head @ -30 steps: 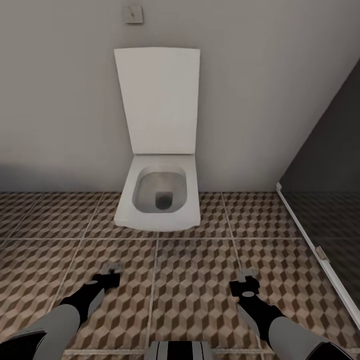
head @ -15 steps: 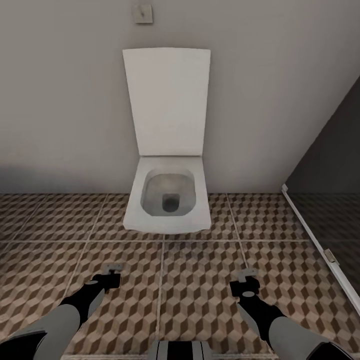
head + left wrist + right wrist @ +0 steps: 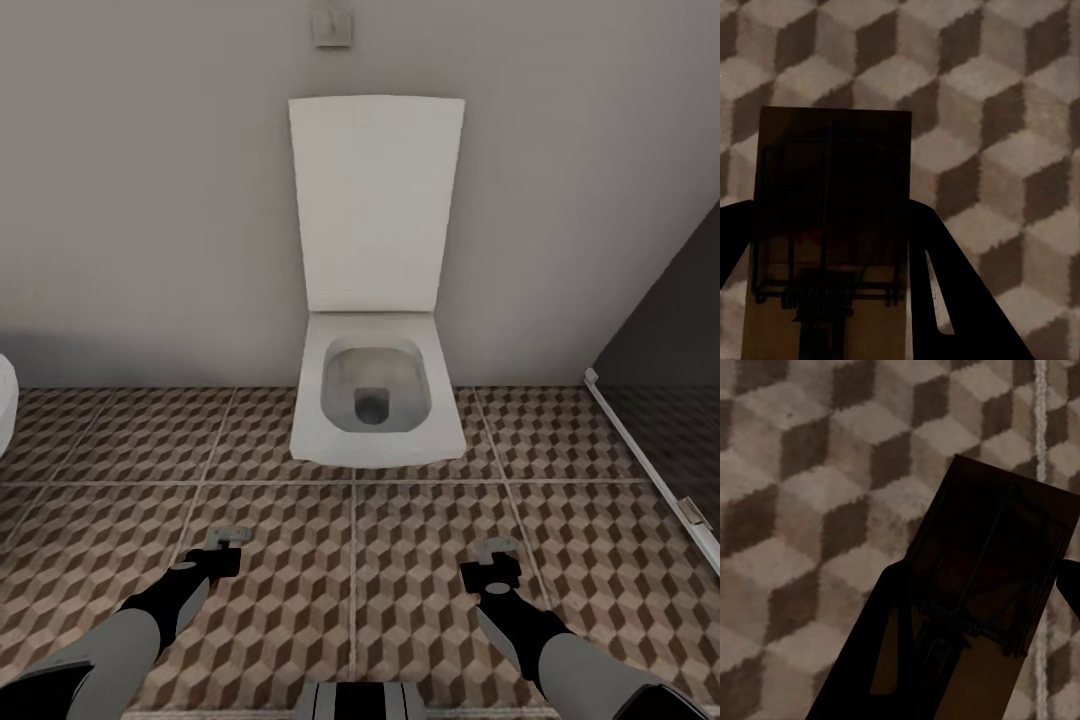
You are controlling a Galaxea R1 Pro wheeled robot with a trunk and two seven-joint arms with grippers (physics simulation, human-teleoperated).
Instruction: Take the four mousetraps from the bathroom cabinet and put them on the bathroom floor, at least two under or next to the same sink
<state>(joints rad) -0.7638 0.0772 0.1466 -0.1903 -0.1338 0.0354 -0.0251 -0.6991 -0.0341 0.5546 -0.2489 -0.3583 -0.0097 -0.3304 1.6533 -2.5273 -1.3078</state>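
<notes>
left gripper (image 3: 228, 541) and right gripper (image 3: 494, 553) hang low over the bathroom floor (image 3: 420, 560), each clamped on a mousetrap. left wrist view: tan mousetrap (image 3: 832, 225) gripped between dark fingers (image 3: 937, 270), wire spring visible. right wrist view: second mousetrap (image 3: 990, 585) held tilted over a grout line. head view gives only small grey bits at the gripper tips. beyond, toilet (image 3: 375, 395) with lid up against the wall. toilet sits further right than a second ago; white rim (image 3: 5, 400) new at left. judged: base sliding left, hunting the sink.
</notes>
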